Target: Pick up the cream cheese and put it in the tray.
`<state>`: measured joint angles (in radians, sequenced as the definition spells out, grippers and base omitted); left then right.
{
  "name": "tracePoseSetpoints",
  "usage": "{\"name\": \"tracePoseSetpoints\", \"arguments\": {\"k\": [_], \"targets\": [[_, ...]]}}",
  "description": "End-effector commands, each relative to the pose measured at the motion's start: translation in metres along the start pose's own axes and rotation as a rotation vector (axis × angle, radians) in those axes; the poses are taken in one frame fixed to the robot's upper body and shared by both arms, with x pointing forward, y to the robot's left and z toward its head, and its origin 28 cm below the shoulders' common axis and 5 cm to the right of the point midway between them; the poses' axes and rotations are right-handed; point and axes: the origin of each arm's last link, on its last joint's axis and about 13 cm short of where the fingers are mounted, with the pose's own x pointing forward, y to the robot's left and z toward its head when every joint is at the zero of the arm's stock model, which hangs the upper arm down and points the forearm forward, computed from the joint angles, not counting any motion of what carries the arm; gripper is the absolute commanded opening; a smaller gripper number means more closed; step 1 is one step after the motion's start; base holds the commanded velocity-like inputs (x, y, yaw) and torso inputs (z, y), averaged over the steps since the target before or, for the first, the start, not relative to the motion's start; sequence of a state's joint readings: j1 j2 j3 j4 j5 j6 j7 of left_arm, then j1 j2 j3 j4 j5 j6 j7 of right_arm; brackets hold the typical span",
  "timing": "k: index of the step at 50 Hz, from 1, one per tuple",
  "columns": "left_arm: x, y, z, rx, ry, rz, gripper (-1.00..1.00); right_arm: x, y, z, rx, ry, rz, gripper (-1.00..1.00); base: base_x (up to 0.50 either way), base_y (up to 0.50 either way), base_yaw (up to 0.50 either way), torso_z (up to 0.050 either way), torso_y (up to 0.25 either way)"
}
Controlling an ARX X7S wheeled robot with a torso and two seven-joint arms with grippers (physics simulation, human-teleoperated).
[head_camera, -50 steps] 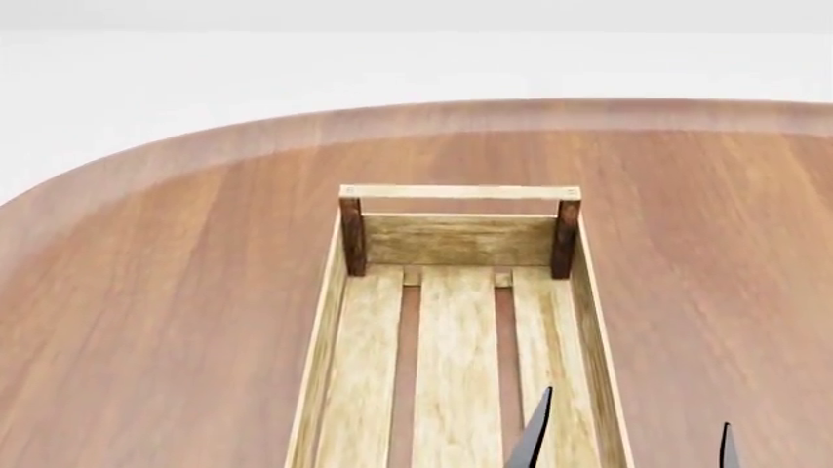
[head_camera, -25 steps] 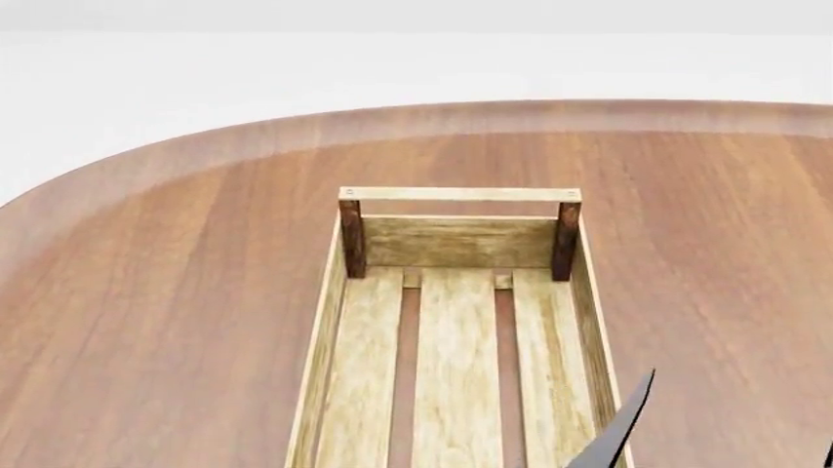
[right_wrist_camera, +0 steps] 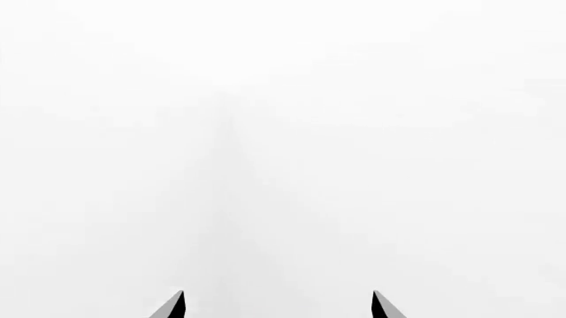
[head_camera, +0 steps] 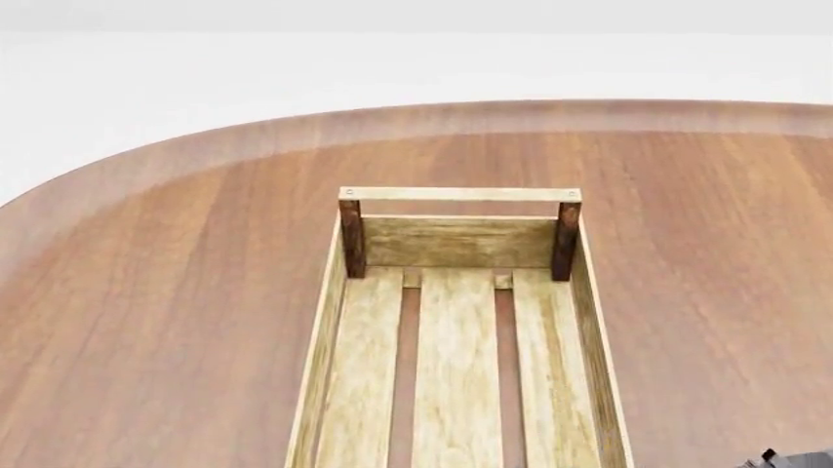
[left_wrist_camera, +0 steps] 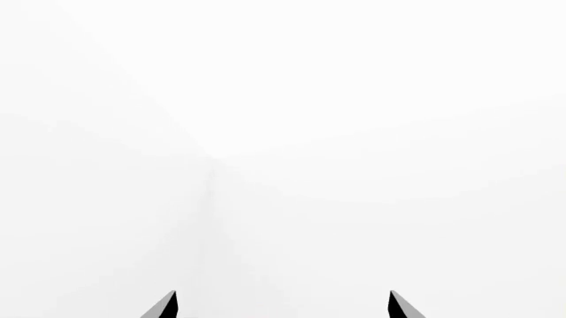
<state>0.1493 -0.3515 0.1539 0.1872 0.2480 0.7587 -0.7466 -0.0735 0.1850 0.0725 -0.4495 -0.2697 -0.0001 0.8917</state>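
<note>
The bench (head_camera: 156, 322) fills most of the head view, and the tray (head_camera: 458, 194) runs from centre to the lower edge, its visible part bare. The cream cheese shows in no view, so I judge the task barely begun: the next move calls for finding the box first. Both wrist views show only blank white (no bench, no box). The left gripper (left_wrist_camera: 283, 306) and right gripper (right_wrist_camera: 278, 306) each hold their fingers wide apart, empty, the box's position relative to them unknowable.
</note>
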Motion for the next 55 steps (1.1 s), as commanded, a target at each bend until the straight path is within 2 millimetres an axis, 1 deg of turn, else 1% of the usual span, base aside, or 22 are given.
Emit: {"name": "tracePoseSetpoints", "arguments": {"k": [1,3,6,8,17,24,30,55], "targets": [[0.001,0.002,0.0,0.01,0.004,-0.003,1.0,0.012,-0.013,-0.005,-0.069,0.145,-0.113,1.0,0.0,0.0,0.0,0.0,0.0],[0.0,0.001,0.0,0.009,0.004,-0.006,1.0,0.013,-0.014,-0.008,-0.082,0.172,-0.124,1.0,0.0,0.0,0.0,0.0,0.0],[0.001,0.001,0.0,0.009,0.008,-0.009,1.0,0.016,-0.015,-0.009,-0.124,0.206,-0.189,1.0,0.0,0.0,0.0,0.0,0.0],[0.001,0.0,0.0,0.01,0.009,-0.011,1.0,0.016,-0.016,-0.01,-0.085,0.24,-0.17,1.0,0.0,0.0,0.0,0.0,0.0],[0.0,0.001,0.001,0.017,0.012,-0.017,1.0,0.021,-0.025,-0.012,-0.082,0.293,-0.211,1.0,0.0,0.0,0.0,0.0,0.0],[0.0,0.001,0.0,0.027,0.014,-0.016,1.0,0.023,-0.029,-0.016,-0.092,0.299,-0.214,1.0,0.0,0.0,0.0,0.0,0.0],[0.0,0.002,0.0,0.027,0.017,-0.017,1.0,0.025,-0.033,-0.017,-0.058,0.317,-0.212,1.0,0.0,0.0,0.0,0.0,0.0],[0.0,0.0,0.001,0.033,0.025,-0.039,1.0,0.025,-0.035,-0.027,0.008,0.427,-0.179,1.0,0.0,0.0,0.0,0.0,0.0]]}}
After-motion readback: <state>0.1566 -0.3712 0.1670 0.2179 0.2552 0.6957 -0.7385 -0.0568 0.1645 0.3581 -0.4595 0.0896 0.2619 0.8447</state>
